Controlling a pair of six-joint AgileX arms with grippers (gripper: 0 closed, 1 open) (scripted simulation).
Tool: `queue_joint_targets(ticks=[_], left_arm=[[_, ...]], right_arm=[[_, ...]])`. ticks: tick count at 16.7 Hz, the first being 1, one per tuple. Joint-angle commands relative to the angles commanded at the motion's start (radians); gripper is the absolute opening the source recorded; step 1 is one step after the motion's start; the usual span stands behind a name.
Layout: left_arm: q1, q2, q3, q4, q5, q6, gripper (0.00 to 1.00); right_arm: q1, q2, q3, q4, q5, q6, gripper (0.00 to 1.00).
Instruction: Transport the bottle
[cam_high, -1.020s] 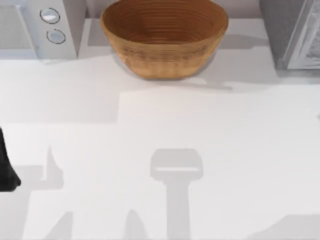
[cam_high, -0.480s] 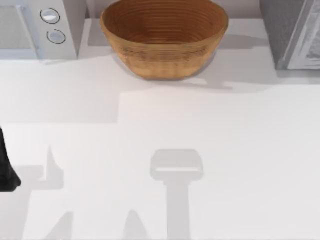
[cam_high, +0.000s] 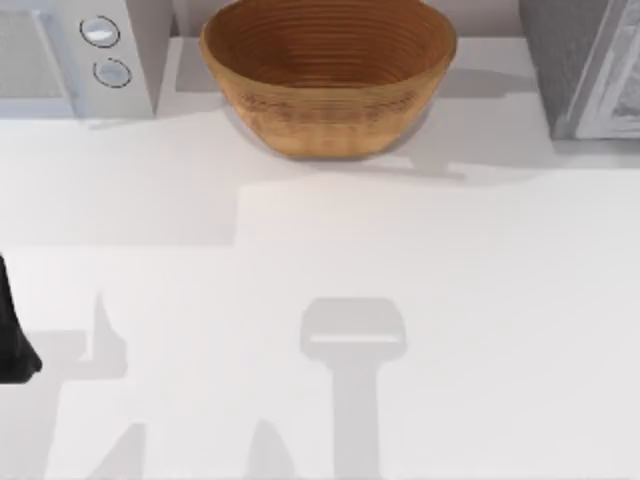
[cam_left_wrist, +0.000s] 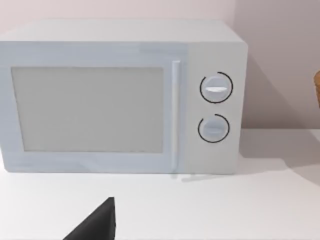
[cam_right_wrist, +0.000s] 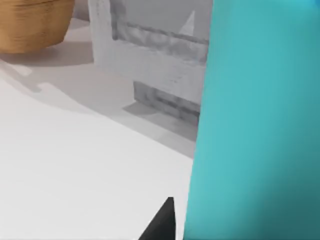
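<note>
The bottle (cam_right_wrist: 255, 125) is a tall cyan wall very close in the right wrist view; its cap and shoulder are out of the picture. A black part of my right gripper (cam_right_wrist: 161, 226) shows right beside the bottle's side, low down. Whether it touches the bottle I cannot tell. My left arm (cam_high: 10, 340) is a dark shape at the table's left edge in the top view. A black bit of my left gripper (cam_left_wrist: 97, 225) points toward the microwave.
A woven brown basket (cam_high: 328, 75) stands at the back centre of the white table (cam_high: 400, 260). A white microwave (cam_high: 75, 55) sits at the back left, and a grey cabinet-like unit (cam_high: 585, 65) at the back right, just behind the bottle in the right wrist view.
A tiny sliver at the right edge of the top view one second ago is gone. The basket, the microwave and the left arm have not moved.
</note>
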Motion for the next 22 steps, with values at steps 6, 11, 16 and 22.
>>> queue_joint_targets(ticks=[6,11,16,22], left_arm=[[0.0,0.0,0.0,0.0,0.0,0.0,1.0],[0.0,0.0,0.0,0.0,0.0,0.0,1.0],[0.0,0.0,0.0,0.0,0.0,0.0,1.0],[0.0,0.0,0.0,0.0,0.0,0.0,1.0]], right_arm=[[0.019,0.005,-0.048,0.225,0.015,0.169,0.0],[0.055,0.016,-0.138,0.657,0.034,0.466,0.0],[0.098,0.017,-0.248,1.109,0.055,0.797,0.0],[0.13,0.013,-0.334,1.396,0.065,1.051,0.0]])
